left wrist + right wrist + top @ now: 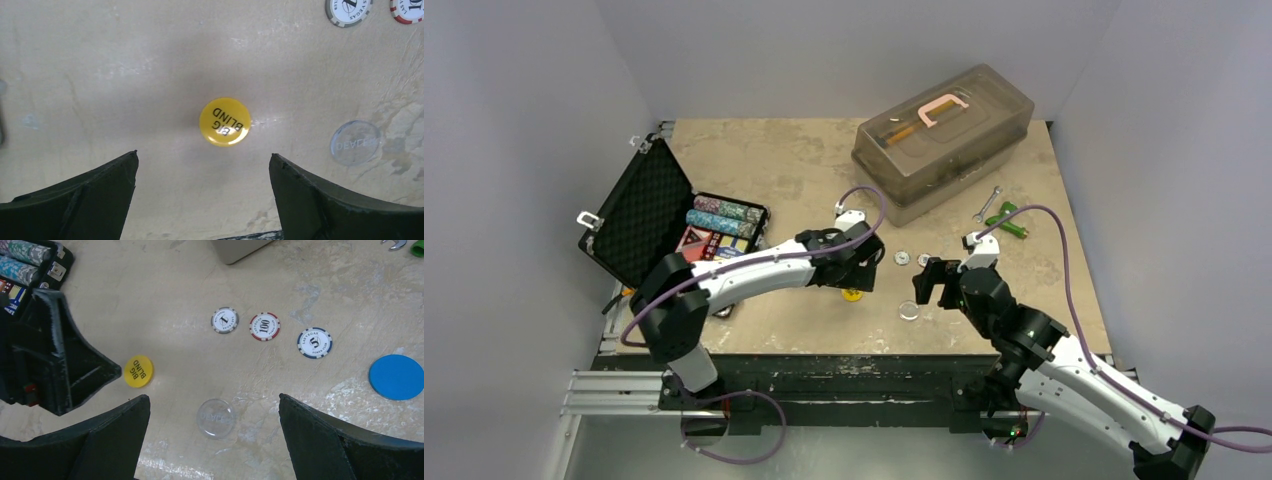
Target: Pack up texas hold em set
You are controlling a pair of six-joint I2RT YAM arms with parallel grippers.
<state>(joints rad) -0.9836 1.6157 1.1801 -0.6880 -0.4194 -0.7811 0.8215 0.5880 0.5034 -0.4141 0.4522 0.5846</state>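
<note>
Top external view: we judge the packing partly done, with both grippers spread wide and holding nothing.
At the left the black briefcase [639,205] lies open on the table, its dimpled foam lid propped up and rows of chips [724,215] already seated in its tray. Our left gripper [202,160] hovers over a glossy yellow disc [225,122] marked big blind, flat on the mottled stone-look table [774,160]. Further right a clear round dealer disc [216,418] lies below our right gripper [214,399], then three striped chips [264,326] and a plain matte blue disc [396,377], all loose and still to be packed.
</note>
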